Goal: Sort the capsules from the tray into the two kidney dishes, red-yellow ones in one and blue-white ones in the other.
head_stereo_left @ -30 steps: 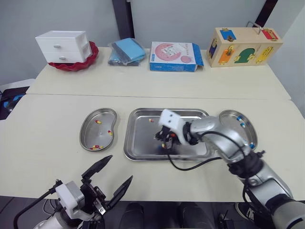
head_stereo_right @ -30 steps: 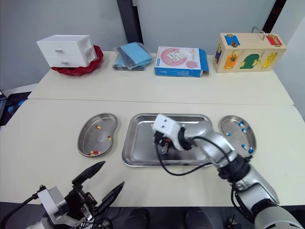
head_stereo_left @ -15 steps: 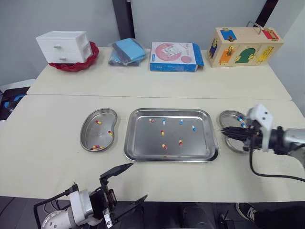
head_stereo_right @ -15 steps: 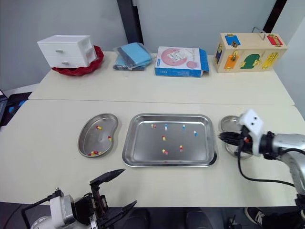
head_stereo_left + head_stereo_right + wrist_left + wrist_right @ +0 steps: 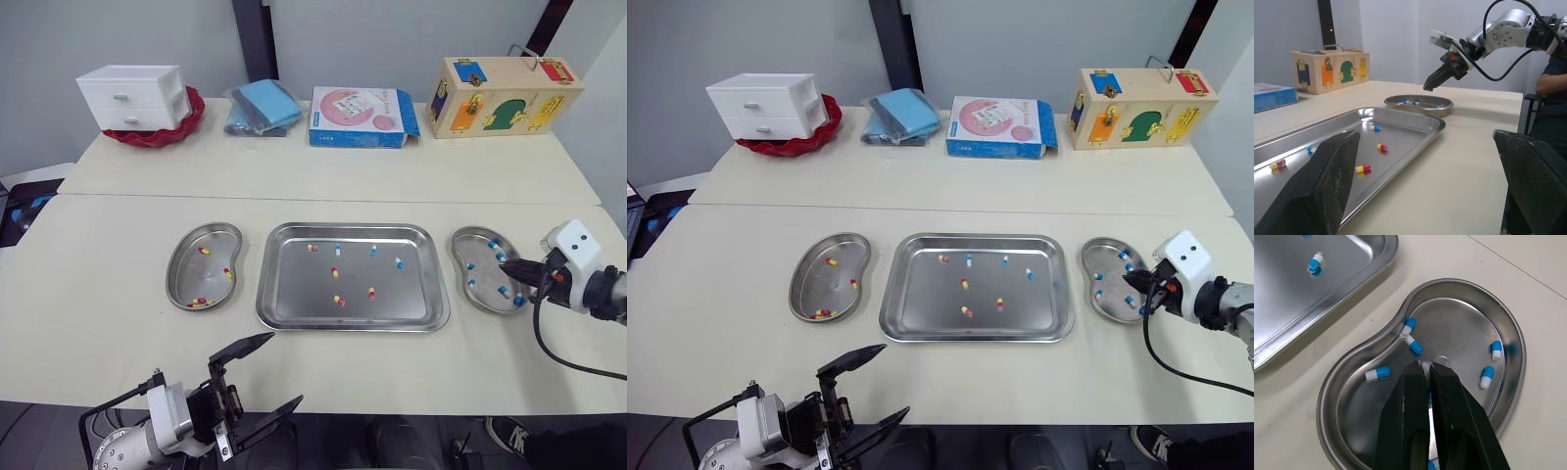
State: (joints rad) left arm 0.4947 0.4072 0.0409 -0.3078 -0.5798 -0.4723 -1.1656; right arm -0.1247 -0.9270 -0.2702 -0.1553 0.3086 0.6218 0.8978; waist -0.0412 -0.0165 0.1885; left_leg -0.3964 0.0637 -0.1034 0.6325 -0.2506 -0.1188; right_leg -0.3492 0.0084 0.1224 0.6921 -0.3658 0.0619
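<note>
Your right tool hangs over the right kidney dish, reaching in from the dish's 3 o'clock side with its tips pointing toward 9 o'clock. Its two black fingers are clenched almost together; you cannot tell from these views whether a capsule sits between them. Under and around the tips, blue-white capsules lie scattered in that dish, six as far as you can count, two of them touching end to end near the rim at the tray's side.

That dish sits just beside the tray, at its 3 o'clock. The left kidney dish sits at the tray's 9 o'clock and holds a few red-yellow capsules, some bunched at its 6 o'clock end.

In the tray you have seven capsules left, all apart from one another: four red-yellow and three blue-white. Three blue-white and one red-yellow spread along the 12 o'clock side; the other red-yellow ones lie near the middle.

Your left tool is released, fingers spread wide, low at the tray's 7 o'clock, over the near edge of the surface and touching nothing.
</note>
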